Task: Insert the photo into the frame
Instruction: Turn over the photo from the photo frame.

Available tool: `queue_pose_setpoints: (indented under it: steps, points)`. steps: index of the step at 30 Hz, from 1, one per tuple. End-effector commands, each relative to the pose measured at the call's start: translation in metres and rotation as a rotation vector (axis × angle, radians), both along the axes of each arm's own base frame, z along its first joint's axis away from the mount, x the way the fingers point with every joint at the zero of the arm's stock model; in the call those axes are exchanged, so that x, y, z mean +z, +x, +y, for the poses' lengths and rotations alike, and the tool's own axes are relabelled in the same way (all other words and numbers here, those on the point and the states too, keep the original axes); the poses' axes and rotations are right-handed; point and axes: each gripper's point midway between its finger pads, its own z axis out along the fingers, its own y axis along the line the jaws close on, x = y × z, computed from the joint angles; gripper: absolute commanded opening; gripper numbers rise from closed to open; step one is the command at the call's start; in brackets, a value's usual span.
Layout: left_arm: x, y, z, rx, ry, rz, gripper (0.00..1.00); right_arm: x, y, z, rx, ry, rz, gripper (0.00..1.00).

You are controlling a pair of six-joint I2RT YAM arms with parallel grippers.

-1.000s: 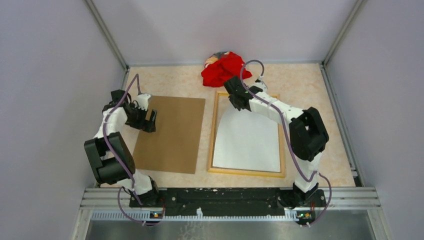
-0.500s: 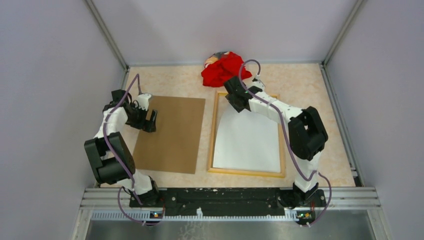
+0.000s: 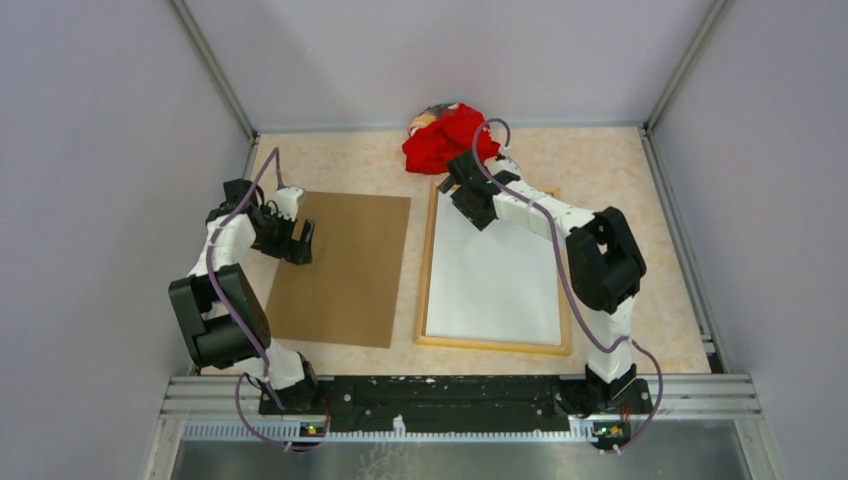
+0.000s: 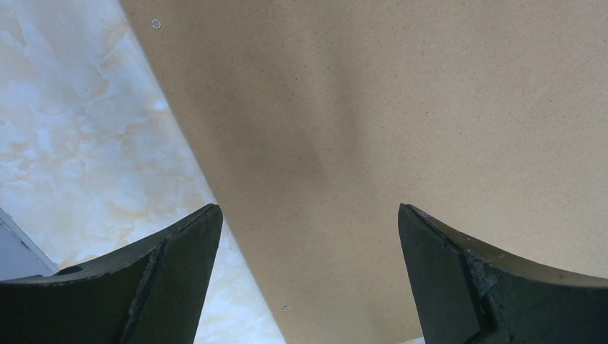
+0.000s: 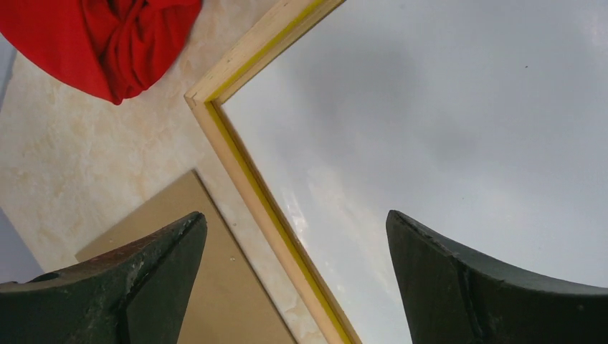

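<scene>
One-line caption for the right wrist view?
Open right gripper above a corner of the frame, the photo lying white side up inside it; red cloth and backing panel nearby.

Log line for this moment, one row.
photo: white rectangular paper sheet inside pale wooden rectangular frame | left pincer: open over brown fibreboard panel | right pincer: open over frame corner

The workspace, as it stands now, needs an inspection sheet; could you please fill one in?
Surface: beige marbled table, flat.
Job's things: photo white side up inside frame, pale back up.
Clutter: brown board left of frame; red cloth at far edge.
Tools: left tool open over board; right tool open over frame's far left corner, empty.
Cables: purple cable along each arm.
Surroundings: grey walls, black base rail.
</scene>
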Motion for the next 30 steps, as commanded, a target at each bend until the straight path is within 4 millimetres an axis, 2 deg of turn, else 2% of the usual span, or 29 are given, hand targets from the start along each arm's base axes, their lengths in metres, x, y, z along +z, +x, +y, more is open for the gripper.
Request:
queue_pose_setpoints:
  steps: [1,11,18,21,24,27,30]
  points:
    - [0.010,0.004,-0.002,-0.003,0.001,-0.040,0.99,0.015,0.013,0.005,0.034,0.044,-0.040,0.98]
    - [0.008,0.005,0.002,0.018,0.016,-0.026,0.99,0.021,0.014,0.018,0.120,0.063,-0.075,0.99]
    - [0.011,0.016,0.017,0.080,0.051,-0.021,0.97,0.032,-0.016,0.053,0.260,0.034,-0.095,0.99]
    - [0.012,0.022,0.035,0.124,0.113,-0.028,0.92,0.044,-0.031,0.075,0.340,0.024,-0.121,0.99]
    - [0.012,0.025,0.058,0.176,0.163,-0.023,0.82,0.050,-0.050,0.101,0.425,0.024,-0.138,0.98]
    - [0.010,0.025,0.082,0.226,0.180,-0.022,0.72,0.048,-0.073,0.127,0.525,0.003,-0.131,0.98]
    - [0.001,0.018,0.106,0.276,0.190,-0.006,0.69,0.036,-0.097,0.151,0.631,-0.026,-0.104,0.98]
